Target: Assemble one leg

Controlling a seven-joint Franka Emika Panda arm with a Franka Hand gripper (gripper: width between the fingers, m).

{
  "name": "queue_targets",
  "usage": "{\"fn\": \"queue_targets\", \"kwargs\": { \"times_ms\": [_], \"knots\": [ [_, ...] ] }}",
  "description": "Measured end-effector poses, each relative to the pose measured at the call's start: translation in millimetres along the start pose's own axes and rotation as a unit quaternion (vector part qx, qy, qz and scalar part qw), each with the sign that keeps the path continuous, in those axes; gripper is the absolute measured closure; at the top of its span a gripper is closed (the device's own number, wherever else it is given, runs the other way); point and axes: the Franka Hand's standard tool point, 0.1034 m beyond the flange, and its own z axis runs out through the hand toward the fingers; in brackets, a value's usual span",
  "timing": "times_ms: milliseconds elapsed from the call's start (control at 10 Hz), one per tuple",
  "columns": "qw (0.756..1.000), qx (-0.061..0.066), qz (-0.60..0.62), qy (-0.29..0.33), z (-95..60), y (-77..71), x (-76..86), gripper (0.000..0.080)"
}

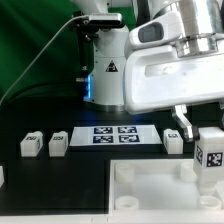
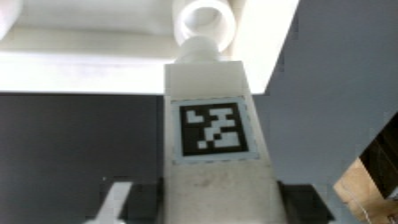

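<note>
My gripper (image 1: pixel 205 128) is shut on a leg (image 1: pixel 211 155), a white oblong block with a black-and-white tag facing out. It holds the leg upright at the exterior view's right, over the right front part of the large white tray-like piece (image 1: pixel 150 188). In the wrist view the leg (image 2: pixel 217 130) fills the middle between both fingers (image 2: pixel 121 200). Its rounded peg end (image 2: pixel 208 25) points at the white tray-like piece (image 2: pixel 80 40). I cannot tell whether the peg touches it. Three more legs lie on the black table: two (image 1: pixel 32 144) (image 1: pixel 57 143) at the left, one (image 1: pixel 175 140) at the right.
The marker board (image 1: pixel 112 134) lies flat between the loose legs. The robot's white base (image 1: pixel 108 70) stands behind it with a cable arching to the left. A small white part (image 1: pixel 3 176) shows at the left edge.
</note>
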Motion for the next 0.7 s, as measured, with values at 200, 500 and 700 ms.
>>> {"fn": "queue_targets", "kwargs": {
  "times_ms": [200,500,700],
  "knots": [
    [1.0,0.001,0.001,-0.006,9.6,-1.3,-4.1,0.0506],
    [1.0,0.001,0.001,-0.008,17.5,-1.0,-10.6,0.0506],
    [1.0,-0.001,0.0,0.021,19.7,-0.8,-7.3,0.0506]
  ]
}}
